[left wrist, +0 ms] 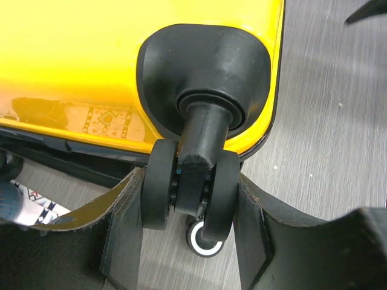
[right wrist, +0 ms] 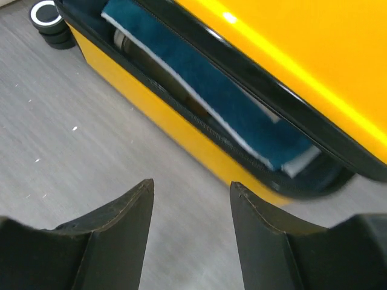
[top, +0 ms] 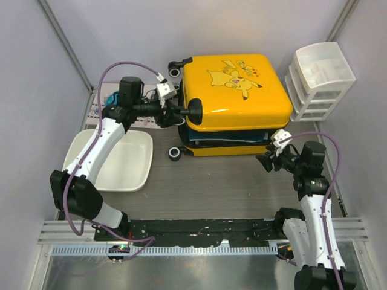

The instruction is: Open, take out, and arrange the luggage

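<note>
Yellow luggage (top: 236, 84) lies flat at back of table (top: 230, 187). White tray (top: 77, 140) on its left, white drawers (top: 320, 75) just beside it on right. Lid up a little, gap on near side. Blue cloth (right wrist: 224, 96) peeks out of gap. Left pincer (top: 187, 113) squeezes black wheel (left wrist: 158, 181) at lid corner, one finger on each side. Right pincer (top: 269, 159) spread wide, holds nothing, near front right corner, not touching.
</note>
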Action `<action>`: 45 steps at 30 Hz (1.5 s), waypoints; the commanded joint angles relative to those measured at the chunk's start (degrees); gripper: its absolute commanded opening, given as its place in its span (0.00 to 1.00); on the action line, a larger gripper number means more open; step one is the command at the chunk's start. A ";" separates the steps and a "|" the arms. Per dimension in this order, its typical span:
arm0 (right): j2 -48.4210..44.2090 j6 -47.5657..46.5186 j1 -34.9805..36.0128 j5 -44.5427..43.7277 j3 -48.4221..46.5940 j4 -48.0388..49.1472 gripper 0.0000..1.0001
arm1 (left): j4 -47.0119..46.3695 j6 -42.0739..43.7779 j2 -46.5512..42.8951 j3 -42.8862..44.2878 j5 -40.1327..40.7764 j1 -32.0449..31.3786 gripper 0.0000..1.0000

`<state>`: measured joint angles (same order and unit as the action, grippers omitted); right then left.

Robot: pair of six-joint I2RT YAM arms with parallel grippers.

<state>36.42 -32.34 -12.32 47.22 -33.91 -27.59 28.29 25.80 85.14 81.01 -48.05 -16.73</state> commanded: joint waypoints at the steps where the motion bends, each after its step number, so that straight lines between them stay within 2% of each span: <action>1: 4.26 5.88 9.84 -10.99 6.03 27.18 0.59 | -12.73 -11.29 0.11 4.77 3.23 2.84 0.00; 5: 8.65 7.02 18.72 -23.72 8.51 41.72 0.59 | -14.84 -14.81 0.98 5.55 3.23 3.81 0.00; 7: 10.41 7.81 21.54 -25.94 9.39 48.82 0.59 | -15.02 -16.04 1.51 6.43 3.40 4.07 0.00; 12: 13.23 8.16 26.11 -31.48 8.25 55.63 0.55 | -15.20 -17.72 2.74 8.11 3.14 4.60 0.00; 17: 19.03 7.12 29.19 -35.96 5.26 60.19 0.57 | -15.20 -18.85 3.54 9.51 2.79 5.04 0.00; 18: 19.90 7.20 29.37 -36.75 4.82 61.42 0.58 | -15.20 -19.29 3.62 9.69 2.35 5.13 0.07; 19: 21.57 7.46 29.72 -37.89 3.34 63.17 0.58 | -14.68 -20.34 3.63 10.13 2.35 5.30 0.20; 21: 22.98 7.55 30.42 -38.69 0.96 63.98 0.59 | -14.32 -22.36 3.45 10.13 4.10 6.18 0.57; 24: 27.11 7.99 30.95 -40.63 -4.74 66.09 0.60 | -14.58 -28.67 2.40 8.82 7.09 8.90 0.77; 26: 30.79 8.69 30.86 -41.50 -9.84 67.23 0.61 | -15.46 -34.55 1.17 6.62 7.10 12.40 0.86; 27: 31.94 8.87 30.86 -41.51 -11.60 67.32 0.61 | -15.98 -35.81 0.56 5.83 7.97 13.38 0.94; 30: 36.94 9.66 31.21 -41.24 -18.72 67.59 0.62 | -16.69 -36.53 -3.22 1.44 9.90 16.46 0.98; 33: 42.21 10.19 31.56 -40.81 -26.27 67.32 0.62 | -13.10 -31.10 -6.39 -1.82 8.95 18.05 0.98; 35: 45.73 10.28 31.56 -40.63 -32.43 66.44 0.63 | -10.81 -26.88 -8.14 -4.62 2.63 17.35 1.00; 36: 48.97 10.28 31.56 -40.89 -34.53 66.27 0.63 | -10.72 -20.42 -11.20 -8.90 1.13 17.26 1.00; 37: 50.83 10.28 31.56 -40.98 -38.65 66.01 0.63 | -10.63 -16.26 -12.62 -10.94 0.68 13.08 1.00; 38: 52.33 10.28 31.56 -41.07 -40.69 65.74 0.63 | -6.45 -9.78 -13.76 -12.27 1.11 10.69 0.99; 39: 53.65 10.10 31.56 -41.07 -42.36 65.83 0.63 | -3.45 1.33 -14.73 -13.33 1.99 7.97 0.99; 40: 56.27 9.75 31.56 -41.07 -45.34 65.83 0.63 | -0.64 6.32 -14.66 -13.60 3.22 2.55 0.97; 41: 57.43 9.66 31.56 -41.07 -46.76 65.57 0.64 | 1.13 8.71 -14.57 -14.12 3.84 0.23 0.96; 45: 62.27 9.49 31.56 -42.30 -53.17 64.60 0.64 | -3.59 9.96 -8.80 -16.07 8.40 -10.93 0.92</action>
<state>96.60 -22.41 19.18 6.98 -80.68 33.80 24.21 24.21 71.77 65.82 -42.65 -20.43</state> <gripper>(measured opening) 0.638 0.935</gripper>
